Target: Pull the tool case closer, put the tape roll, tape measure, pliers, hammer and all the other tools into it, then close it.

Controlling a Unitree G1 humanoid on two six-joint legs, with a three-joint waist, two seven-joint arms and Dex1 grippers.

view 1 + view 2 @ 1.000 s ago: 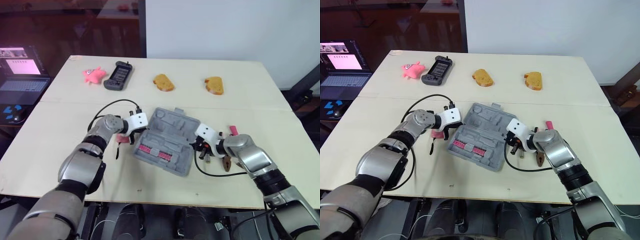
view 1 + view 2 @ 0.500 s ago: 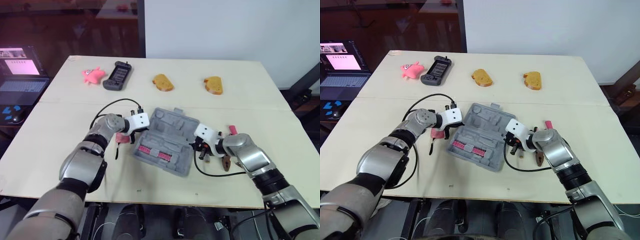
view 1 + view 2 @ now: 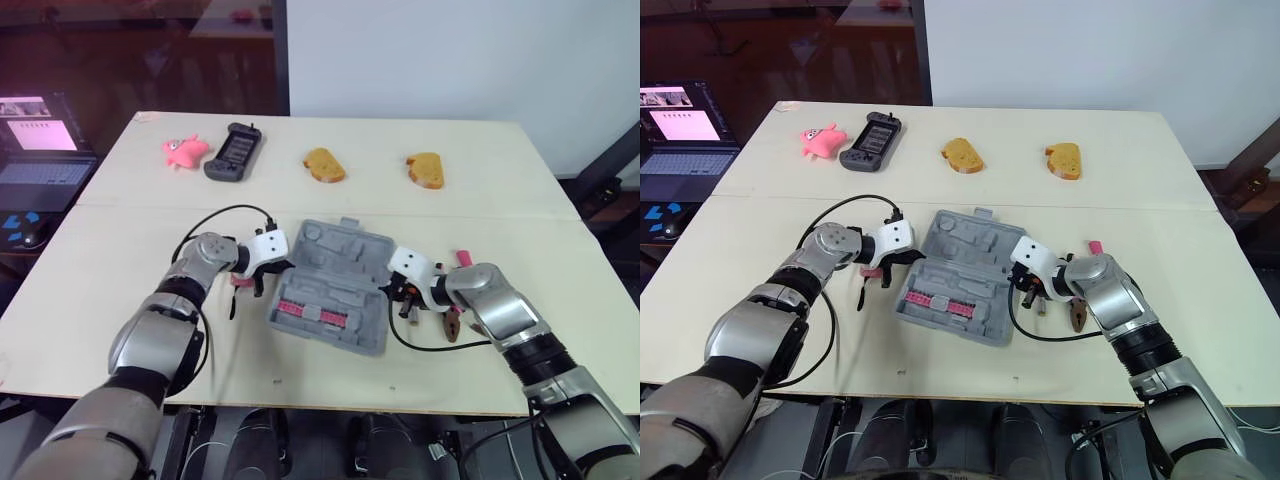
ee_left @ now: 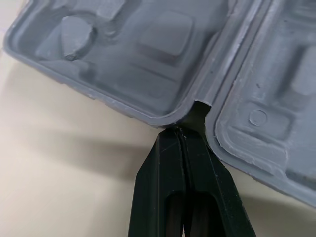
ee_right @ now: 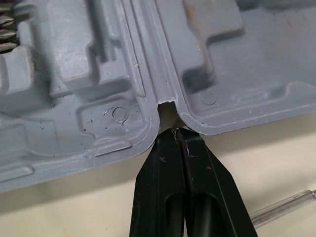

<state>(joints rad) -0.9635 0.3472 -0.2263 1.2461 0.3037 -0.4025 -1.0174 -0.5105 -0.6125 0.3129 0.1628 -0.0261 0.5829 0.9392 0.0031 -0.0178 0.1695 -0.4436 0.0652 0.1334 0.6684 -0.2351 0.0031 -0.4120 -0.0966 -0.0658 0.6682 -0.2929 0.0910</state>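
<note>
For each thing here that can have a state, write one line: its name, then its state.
tool case: open, lying flat
left gripper: shut, tips at a hinge notch of the case
right gripper: shut, tips at the other hinge notch
laptop: open, screen lit
pliers: lying outside the case

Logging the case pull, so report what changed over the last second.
The open grey plastic tool case turned slightly, its far edge swinging toward the robot's left, so it lies squarer. The left tool shifted left with it; both it and the right tool stay shut at the hinge notches. Nothing gripped or released. The brown-handled pliers, pink toy and black game controller stayed put.
</note>
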